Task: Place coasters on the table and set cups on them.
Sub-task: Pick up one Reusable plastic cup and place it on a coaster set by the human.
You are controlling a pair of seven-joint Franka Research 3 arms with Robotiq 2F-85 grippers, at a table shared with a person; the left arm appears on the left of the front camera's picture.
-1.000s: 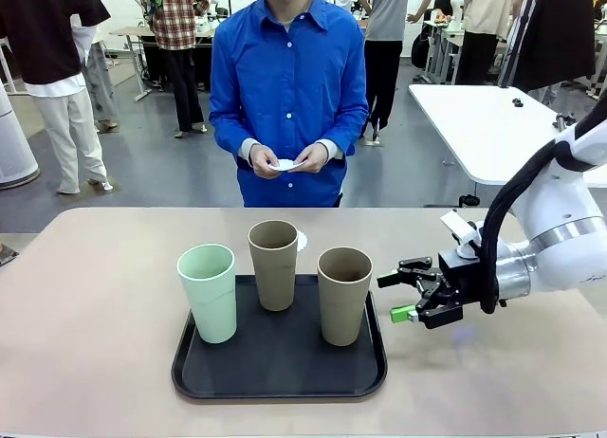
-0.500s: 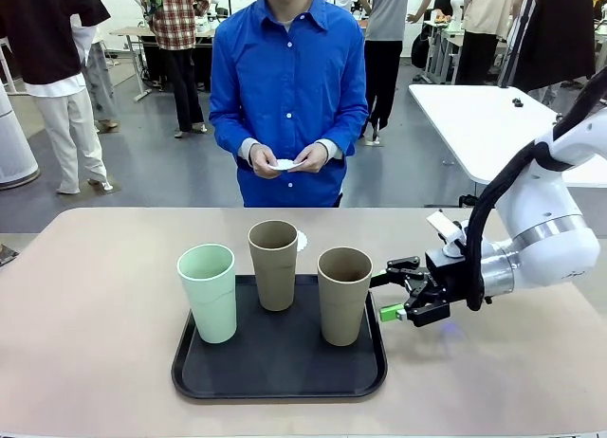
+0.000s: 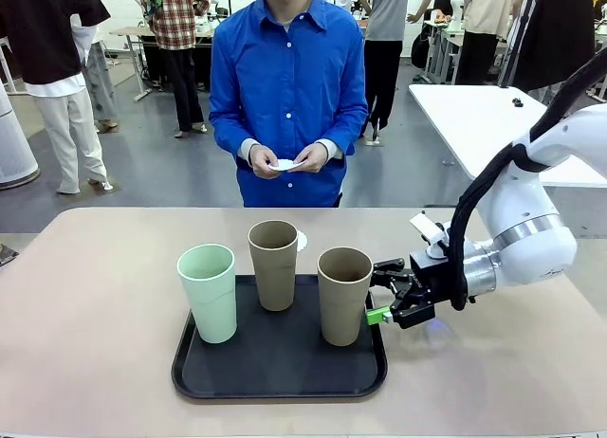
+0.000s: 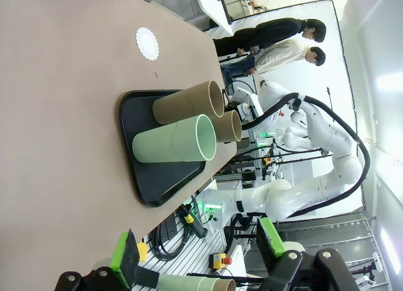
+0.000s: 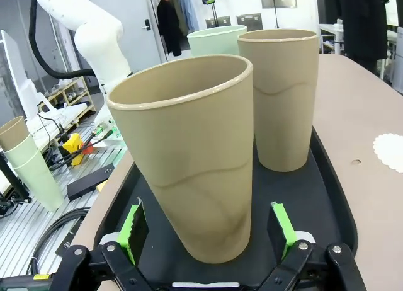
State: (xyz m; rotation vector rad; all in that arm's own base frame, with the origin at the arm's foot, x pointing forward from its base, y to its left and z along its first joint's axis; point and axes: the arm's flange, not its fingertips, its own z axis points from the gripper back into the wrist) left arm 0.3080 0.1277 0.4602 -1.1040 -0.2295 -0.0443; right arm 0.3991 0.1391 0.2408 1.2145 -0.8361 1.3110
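Matte and handleless, the mint cup, the rear tan cup and the near tan cup stand upright on a black tray, all three tall and tapered. The tray has a low raised rim and rounded corners and lies on the beige surface. The mint cup is at its left, the rear tan cup in the middle by the far rim, the near tan cup at the right. The right tool lies level at the tray's right edge, jaws spread wide, with the green pads just short of the near tan cup, low down. The wrist view shows the cup still ahead of the pads, so nothing is gripped. A white paper coaster with a scalloped, lacy edge lies flat on the surface just behind the rear tan cup, off the tray. Across the surface a person in a blue shirt holds a second coaster at waist height. The left tool hangs well apart from the tray, jaws wide with nothing between them.
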